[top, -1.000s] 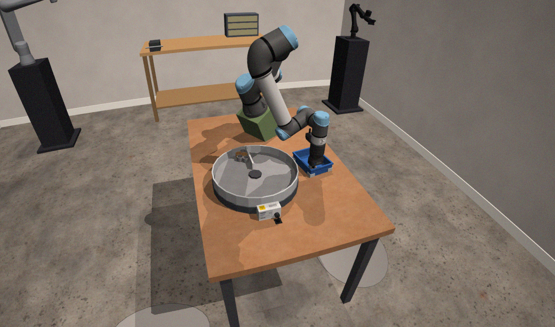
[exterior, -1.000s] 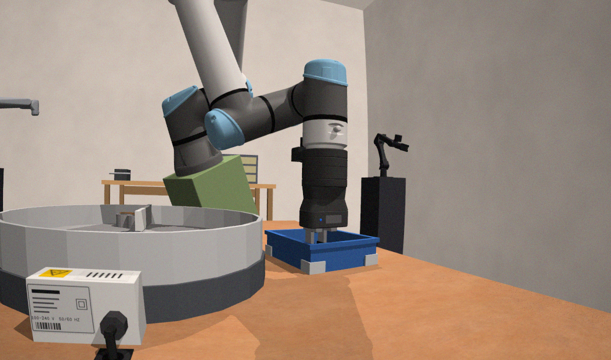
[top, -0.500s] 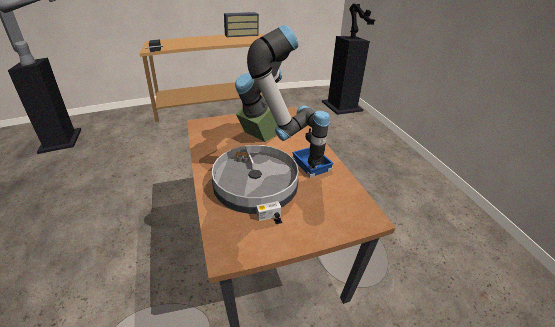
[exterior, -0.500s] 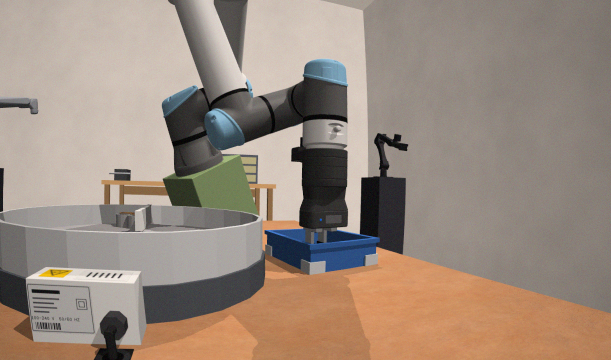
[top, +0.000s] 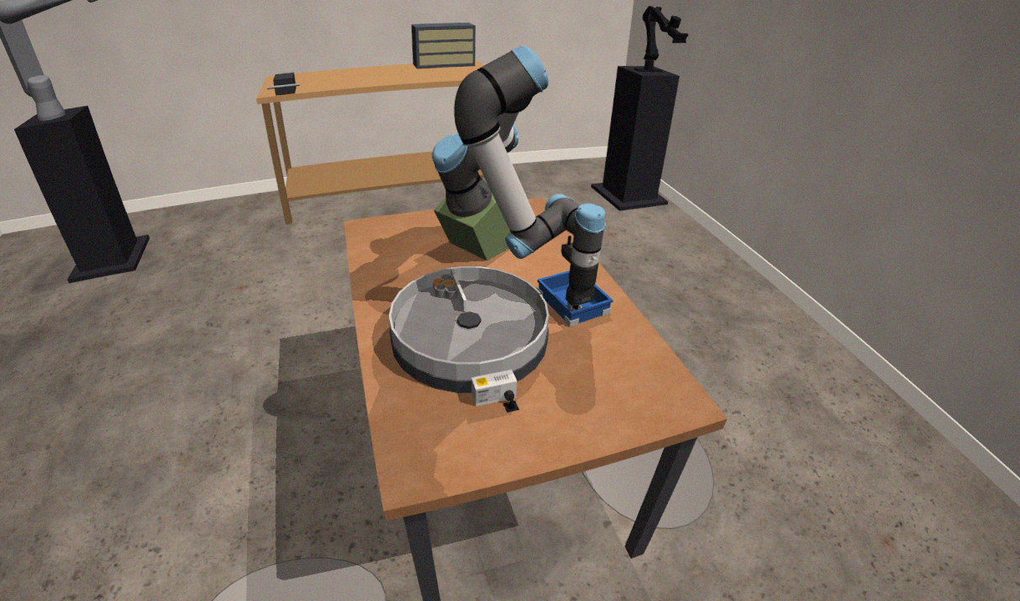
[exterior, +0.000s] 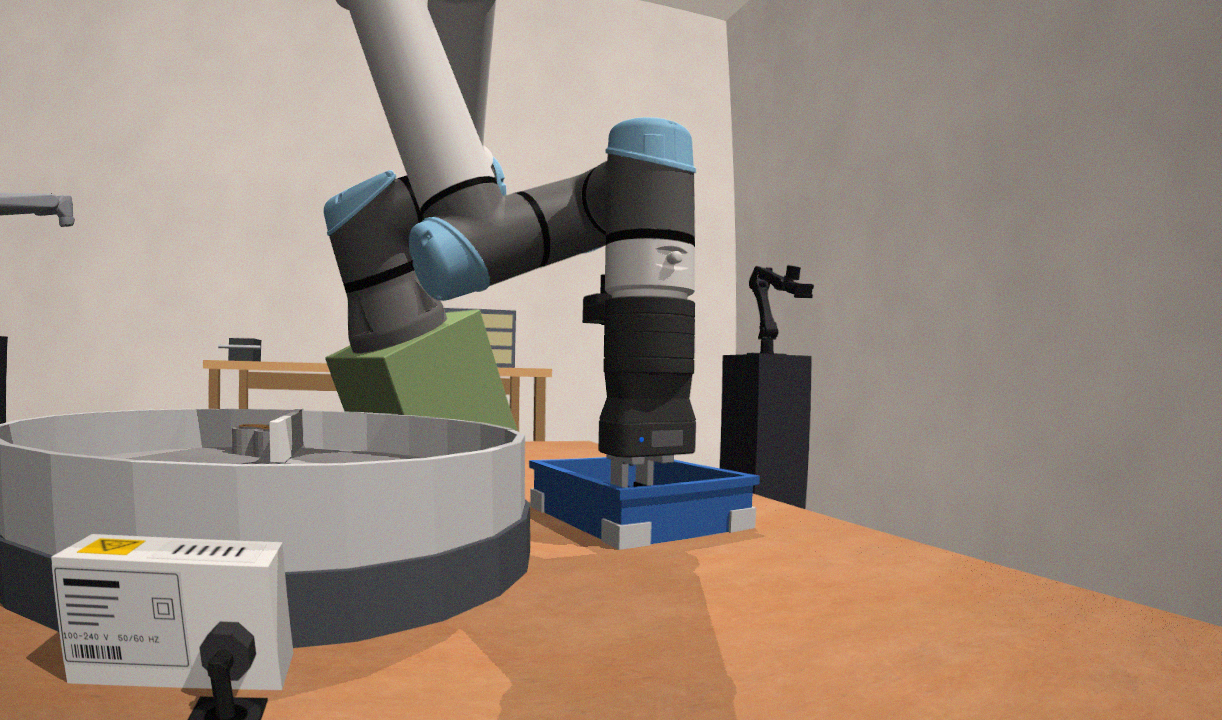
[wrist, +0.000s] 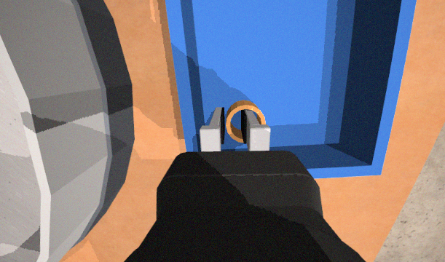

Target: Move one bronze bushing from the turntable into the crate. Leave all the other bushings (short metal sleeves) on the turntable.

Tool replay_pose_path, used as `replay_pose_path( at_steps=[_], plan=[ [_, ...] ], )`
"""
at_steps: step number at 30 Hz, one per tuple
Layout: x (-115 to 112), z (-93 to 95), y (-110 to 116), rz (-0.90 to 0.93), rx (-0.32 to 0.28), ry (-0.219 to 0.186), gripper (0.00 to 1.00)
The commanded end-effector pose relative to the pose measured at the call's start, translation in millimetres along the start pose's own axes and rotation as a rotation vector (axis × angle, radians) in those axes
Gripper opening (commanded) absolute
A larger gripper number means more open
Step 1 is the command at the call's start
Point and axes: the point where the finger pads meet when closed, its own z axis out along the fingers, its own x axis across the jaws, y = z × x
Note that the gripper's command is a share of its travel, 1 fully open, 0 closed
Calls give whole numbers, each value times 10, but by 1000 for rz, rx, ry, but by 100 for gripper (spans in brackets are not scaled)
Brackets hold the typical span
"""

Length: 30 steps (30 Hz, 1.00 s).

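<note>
A bronze bushing [wrist: 261,113] stands with its hole up inside the blue crate [top: 589,312] [exterior: 687,517] [wrist: 266,54], near one end. My gripper [top: 575,306] [exterior: 633,474] [wrist: 232,118] points down into the crate with its fingers part-way apart. It is open. The ring shows below the fingers and to one side; in the wrist view the right finger covers part of it, and there is a gap beside the left finger. A cluster of several bushings [top: 448,285] [exterior: 251,439], some bronze-topped and some grey, stands on the turntable [top: 435,356] [exterior: 329,505] [wrist: 65,73].
A pale divider [top: 460,290] [exterior: 279,437] stands on the turntable beside the cluster, and the turntable's high rim lies close to the crate. A white power box [top: 487,392] [exterior: 239,595] sits at the turntable's front. The green base block [top: 472,233] [exterior: 454,367] is behind.
</note>
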Motion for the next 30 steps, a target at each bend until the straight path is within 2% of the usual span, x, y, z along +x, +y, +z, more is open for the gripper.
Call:
replay_pose_path(
  at_steps=[1,30],
  plan=[
    [1,-5,5,0,-1,0,42],
    [-2,-61,5,1,-1,0,42]
  ],
)
